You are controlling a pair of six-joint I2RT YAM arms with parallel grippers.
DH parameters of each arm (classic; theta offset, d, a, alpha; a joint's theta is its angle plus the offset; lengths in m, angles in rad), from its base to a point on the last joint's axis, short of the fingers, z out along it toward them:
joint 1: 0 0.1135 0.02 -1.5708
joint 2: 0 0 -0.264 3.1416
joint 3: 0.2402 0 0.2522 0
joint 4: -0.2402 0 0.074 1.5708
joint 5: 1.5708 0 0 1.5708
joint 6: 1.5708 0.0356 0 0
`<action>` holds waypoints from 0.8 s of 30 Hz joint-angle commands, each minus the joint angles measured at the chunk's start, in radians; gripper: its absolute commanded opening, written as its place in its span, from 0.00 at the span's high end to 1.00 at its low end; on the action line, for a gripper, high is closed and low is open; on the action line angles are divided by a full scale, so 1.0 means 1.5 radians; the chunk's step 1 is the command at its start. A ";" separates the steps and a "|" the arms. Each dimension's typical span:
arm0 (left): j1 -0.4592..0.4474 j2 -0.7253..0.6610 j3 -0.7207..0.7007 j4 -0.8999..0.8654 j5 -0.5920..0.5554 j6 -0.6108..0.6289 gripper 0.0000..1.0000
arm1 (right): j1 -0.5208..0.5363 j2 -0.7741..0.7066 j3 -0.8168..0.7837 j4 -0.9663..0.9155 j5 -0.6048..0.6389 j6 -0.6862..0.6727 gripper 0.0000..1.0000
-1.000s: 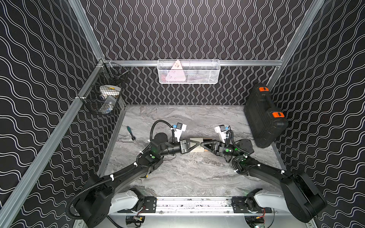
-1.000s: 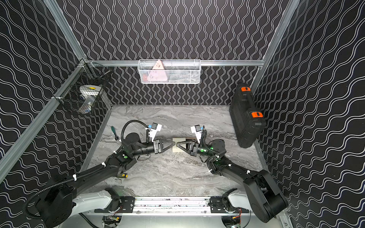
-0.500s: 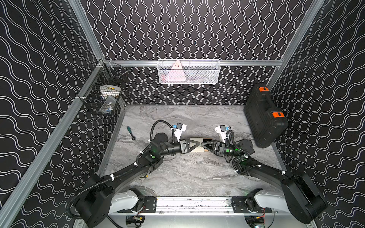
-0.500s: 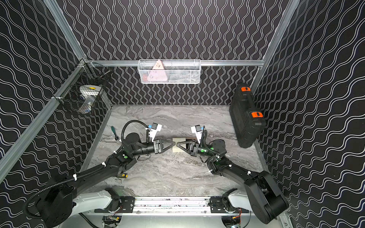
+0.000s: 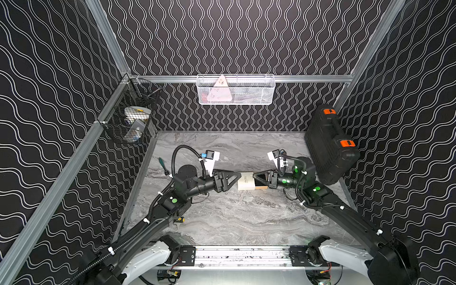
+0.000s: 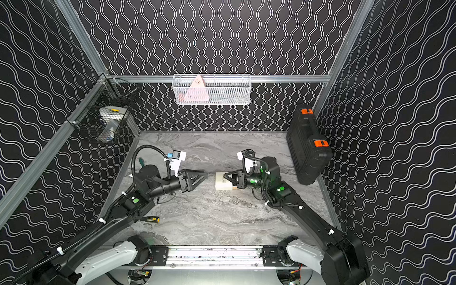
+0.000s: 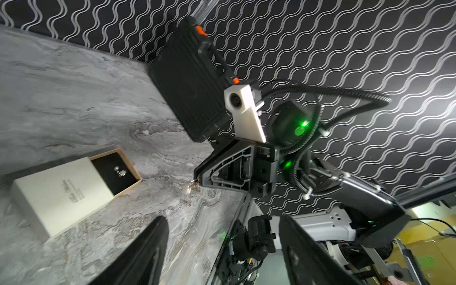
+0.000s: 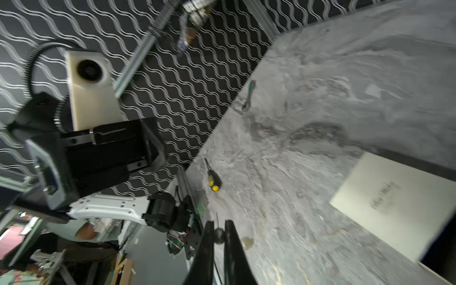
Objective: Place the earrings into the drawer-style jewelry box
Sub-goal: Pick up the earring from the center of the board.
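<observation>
In both top views we see the left gripper (image 5: 234, 181) now backed off the small flat white cardboard jewelry box (image 5: 245, 181), jaws spread. Left wrist: one glinting metal earring lies in its black-lined tan tray (image 7: 134, 170). Right wrist: the right gripper (image 8: 219, 228) pinches a small round bead (image 8: 218, 236).

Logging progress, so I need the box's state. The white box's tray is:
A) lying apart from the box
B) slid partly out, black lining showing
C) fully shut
B: in the left wrist view the tan tray juts partly from the white box, black lining exposed.
</observation>
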 commanded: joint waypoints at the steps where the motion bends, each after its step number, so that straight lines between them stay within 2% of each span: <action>1: 0.002 0.000 -0.002 -0.049 -0.021 0.037 0.24 | -0.001 0.022 0.052 -0.266 0.106 -0.133 0.93; 5: 0.002 0.005 -0.008 -0.039 -0.014 0.030 0.24 | 0.000 0.056 0.071 -0.331 0.190 -0.166 0.92; 8: 0.002 -0.001 -0.008 -0.046 -0.018 0.034 0.24 | 0.000 0.080 0.057 -0.331 0.225 -0.159 0.92; 15: 0.002 -0.008 -0.001 -0.072 -0.026 0.053 0.24 | 0.000 0.157 0.054 -0.305 0.275 -0.136 0.92; 21: 0.002 -0.009 0.000 -0.081 -0.032 0.061 0.24 | -0.001 0.235 0.109 -0.326 0.319 -0.140 0.91; 24: 0.002 -0.014 0.003 -0.108 -0.059 0.080 0.24 | -0.002 0.262 0.135 -0.334 0.337 -0.140 0.91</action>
